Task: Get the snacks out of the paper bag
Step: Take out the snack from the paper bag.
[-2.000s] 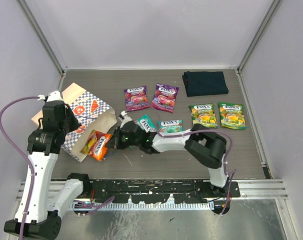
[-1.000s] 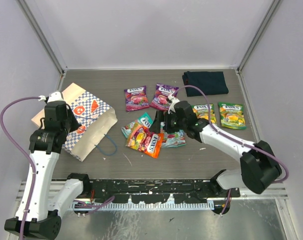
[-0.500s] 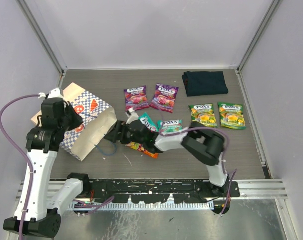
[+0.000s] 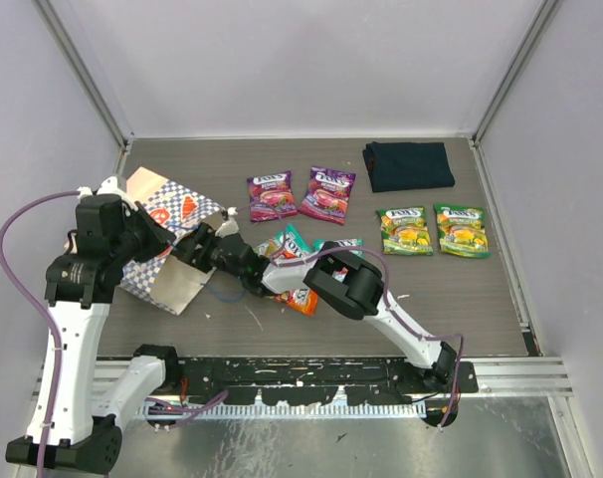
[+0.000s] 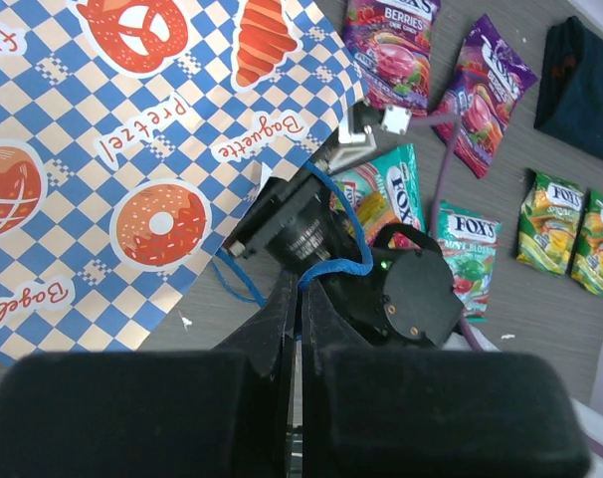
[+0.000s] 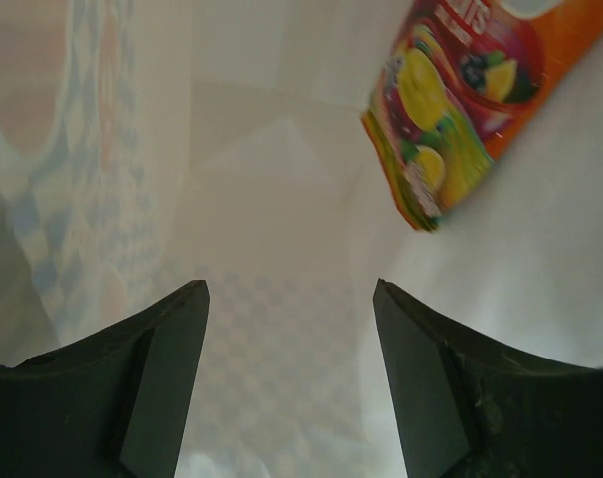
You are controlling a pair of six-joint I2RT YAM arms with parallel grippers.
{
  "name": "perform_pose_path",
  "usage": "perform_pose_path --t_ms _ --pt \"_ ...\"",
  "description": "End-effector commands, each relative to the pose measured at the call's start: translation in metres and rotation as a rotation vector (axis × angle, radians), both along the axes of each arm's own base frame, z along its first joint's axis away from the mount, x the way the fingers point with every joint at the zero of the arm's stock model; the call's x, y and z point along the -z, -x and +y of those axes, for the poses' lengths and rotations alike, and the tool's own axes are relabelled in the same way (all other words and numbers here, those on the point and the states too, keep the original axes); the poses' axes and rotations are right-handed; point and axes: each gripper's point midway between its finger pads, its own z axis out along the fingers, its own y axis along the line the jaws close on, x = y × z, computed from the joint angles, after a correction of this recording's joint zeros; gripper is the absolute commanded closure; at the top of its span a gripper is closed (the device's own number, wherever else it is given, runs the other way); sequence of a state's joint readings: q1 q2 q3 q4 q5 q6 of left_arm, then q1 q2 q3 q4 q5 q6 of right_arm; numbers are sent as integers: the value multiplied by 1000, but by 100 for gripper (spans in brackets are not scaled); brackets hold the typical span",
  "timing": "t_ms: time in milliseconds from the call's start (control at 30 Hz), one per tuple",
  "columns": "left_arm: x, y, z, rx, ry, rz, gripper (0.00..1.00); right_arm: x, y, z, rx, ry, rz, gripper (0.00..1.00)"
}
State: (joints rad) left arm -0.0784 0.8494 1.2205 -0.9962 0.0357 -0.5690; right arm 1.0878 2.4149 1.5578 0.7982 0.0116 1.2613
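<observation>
"Top external view — where's the bag (image 4: 177,284)?"

"Far left of the counter (image 4: 481,309), tilted, with its open mouth turned toward the middle. The left end effector (image 5: 300,294) is over it, fingers pressed together. In the left wrist view a blue cord (image 5: 336,267) runs right up to their tips, so it looks clamped on the bag's handle."

"And the right arm?"

"Stretched across to the left, with the right end effector (image 6: 290,299) in the bag's mouth. Its own camera shows pale paper all round, with checks showing faintly through. The two fingers stand well apart with nothing between them."

"Any packet in there?"

"An orange-red packet (image 6: 451,100) shows at the upper right of that view, against the pale paper and clear of the fingers — whether it lies inside the bag I can't tell. From above, an orange-red packet (image 4: 300,299) lies on the counter just under the right arm."

"The rest?"

"Out on the counter. Two purple packets (image 4: 272,195) (image 4: 327,193) lie side by side at the middle back. Two green packets (image 4: 405,230) (image 4: 460,230) lie side by side to the right. Two teal packets (image 4: 290,240) (image 4: 339,245) are near the centre, partly hidden by the arm. A dark folded cloth (image 4: 408,165) sits at the back right, apart from them."
</observation>
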Motion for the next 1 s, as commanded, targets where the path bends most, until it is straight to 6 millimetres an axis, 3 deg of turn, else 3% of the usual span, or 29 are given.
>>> perform_pose_path --t_ms 0,200,300,467,533,700,767,800,967 --pt "-11 6 -15 51 78 -32 100 -28 -5 23 27 -158 128 27" --pt "-8 13 -20 90 79 -6 100 -12 6 42 3 -116 220 27" --pt "-6 17 -27 125 100 4 100 5 3 46 37 -51 269 24" --pt "0 24 -35 163 139 29 100 48 -6 36 154 153 376 24" --pt "4 26 -35 168 133 35 100 56 -6 27 197 214 384 23" --pt "8 27 -41 194 158 47 100 63 -13 17 284 258 377 22" --pt "7 27 -46 212 180 52 100 72 -18 21 300 260 373 22" --pt "8 27 -47 219 186 57 100 65 -22 26 305 235 362 22" --pt "14 28 -48 228 186 76 100 71 -46 47 333 162 294 26"
